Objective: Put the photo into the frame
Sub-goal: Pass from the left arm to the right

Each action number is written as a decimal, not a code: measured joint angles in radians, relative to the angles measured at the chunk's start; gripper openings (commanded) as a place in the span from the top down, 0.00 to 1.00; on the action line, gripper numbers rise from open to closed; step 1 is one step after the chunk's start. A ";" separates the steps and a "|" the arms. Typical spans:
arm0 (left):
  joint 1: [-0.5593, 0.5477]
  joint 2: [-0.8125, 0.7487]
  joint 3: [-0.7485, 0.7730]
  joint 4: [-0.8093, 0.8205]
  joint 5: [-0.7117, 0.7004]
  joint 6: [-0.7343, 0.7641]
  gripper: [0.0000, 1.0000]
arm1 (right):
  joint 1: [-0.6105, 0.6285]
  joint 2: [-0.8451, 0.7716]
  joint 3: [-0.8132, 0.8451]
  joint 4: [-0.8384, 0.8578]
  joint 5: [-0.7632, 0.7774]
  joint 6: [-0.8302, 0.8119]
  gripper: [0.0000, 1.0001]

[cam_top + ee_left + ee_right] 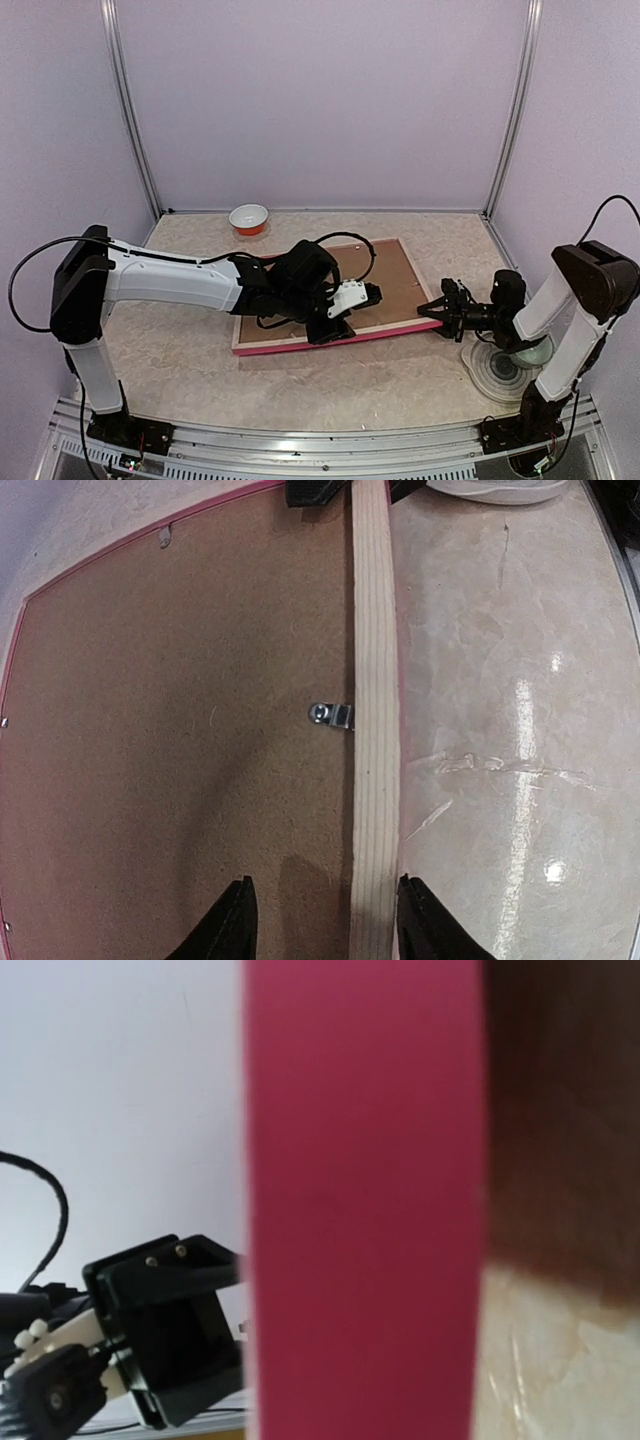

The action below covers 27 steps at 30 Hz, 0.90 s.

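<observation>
The frame (pixel 300 343) is tilted face down, its pink edge toward me raised off the table and a brown backing board (pixel 400 275) filling its back. The photo is hidden. My left gripper (pixel 336 328) hangs over the frame's near rail. In the left wrist view it (pixel 328 920) is open, its two fingers straddling the pale rail (pixel 375 680) with a gap on the left side only. My right gripper (pixel 434 310) sits at the frame's near right corner. The right wrist view shows the pink edge (pixel 360 1200) close up, so its fingers are hidden.
A small metal tab (pixel 335 715) on the rail rests over the backing board (pixel 180 730). An orange and white bowl (pixel 249 218) stands at the back left. A clear round dish (pixel 505 368) sits by the right arm's base. Walls with metal posts enclose the table.
</observation>
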State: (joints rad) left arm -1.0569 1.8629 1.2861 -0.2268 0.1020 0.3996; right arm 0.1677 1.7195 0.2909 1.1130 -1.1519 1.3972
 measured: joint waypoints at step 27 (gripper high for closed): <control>-0.217 -0.012 -0.118 0.158 -0.583 0.074 0.20 | 0.000 -0.077 -0.026 -0.016 0.019 0.092 0.79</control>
State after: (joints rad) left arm -1.2736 1.8511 1.1679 -0.0692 -0.4812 0.4732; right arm 0.1677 1.6424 0.2646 1.0966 -1.1332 1.4887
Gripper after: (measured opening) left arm 0.882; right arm 0.211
